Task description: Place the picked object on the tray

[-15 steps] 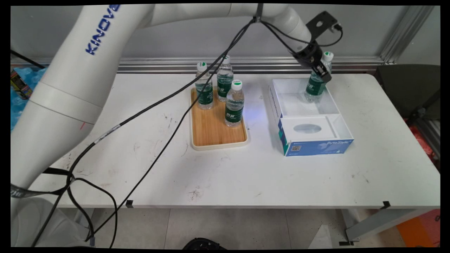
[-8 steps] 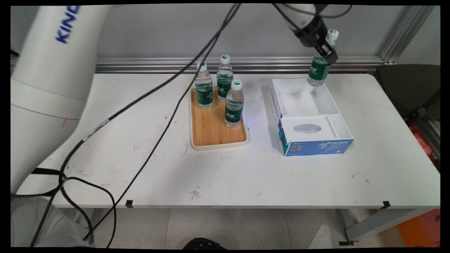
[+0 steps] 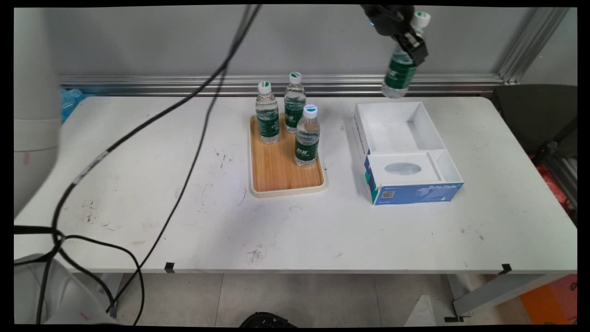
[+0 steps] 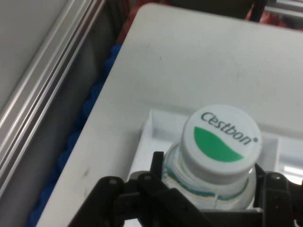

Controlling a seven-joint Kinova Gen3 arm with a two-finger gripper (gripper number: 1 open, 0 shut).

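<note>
High at the top of the main view, my gripper (image 3: 410, 44) is shut on a water bottle (image 3: 400, 74) with a green label and a white cap. The bottle hangs tilted in the air above the far end of the white and blue box (image 3: 454, 173). In the hand view the bottle's white and green cap (image 4: 222, 139) sits between my fingers (image 4: 158, 165), with the gripper (image 4: 208, 184) closed round its neck and the box's white corner (image 4: 147, 130) below.
A wooden tray (image 3: 281, 175) stands left of the box with three upright water bottles (image 3: 307, 136) at its far end. Black cables (image 3: 184, 152) hang across the table's left half. A metal rail (image 3: 322, 83) runs along the wall behind.
The gripper has lifted the bottle out of the box's far compartment, up and slightly left. The arm has risen towards the top of the picture.
</note>
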